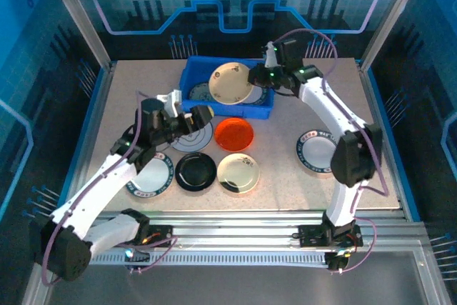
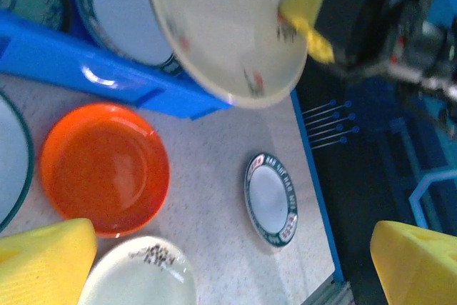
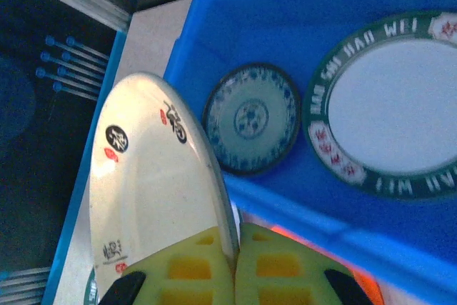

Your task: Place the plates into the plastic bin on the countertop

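Right end effector (image 3: 235,266) clenched the cream plate (image 1: 230,83) by its rim, tilted over the blue plastic bin (image 1: 191,69) at twelve o'clock; a slip could crack the green-rimmed plate (image 3: 391,105) below. Left end effector (image 1: 190,111) gaped.

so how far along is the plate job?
Done: two plates lie in the bin, a small blue-patterned plate and a green-rimmed plate. In hand: right gripper, jaws shut on a cream plate, tilted over the bin. Remaining: at least six on the countertop, including the orange plate and black plate; left gripper open, empty.
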Robot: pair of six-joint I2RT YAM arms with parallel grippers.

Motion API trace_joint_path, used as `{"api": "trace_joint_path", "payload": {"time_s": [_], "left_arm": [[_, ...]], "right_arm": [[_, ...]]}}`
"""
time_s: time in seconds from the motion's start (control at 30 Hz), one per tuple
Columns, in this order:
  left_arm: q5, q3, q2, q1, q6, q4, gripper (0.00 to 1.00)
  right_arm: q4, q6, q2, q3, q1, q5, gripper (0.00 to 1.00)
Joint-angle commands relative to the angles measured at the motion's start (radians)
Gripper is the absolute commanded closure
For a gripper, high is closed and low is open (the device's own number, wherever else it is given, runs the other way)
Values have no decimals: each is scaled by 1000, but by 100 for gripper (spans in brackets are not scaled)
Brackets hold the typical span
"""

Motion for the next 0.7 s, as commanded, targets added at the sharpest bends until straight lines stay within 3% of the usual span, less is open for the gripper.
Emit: {"api": "trace_joint_path", "payload": {"time_s": [0.0, 0.43, 0.67], "left_arm": [[-7, -69, -84, 4, -24, -24, 1], [24, -98, -135, 6, -45, -5, 1], [29, -91, -100, 6, -46, 17, 1]], "right_arm": [[-10, 46, 113, 140, 6, 2, 100], [-148, 61, 585, 719, 47, 25, 100], [-104, 106, 668, 757, 58, 71, 100]]}}
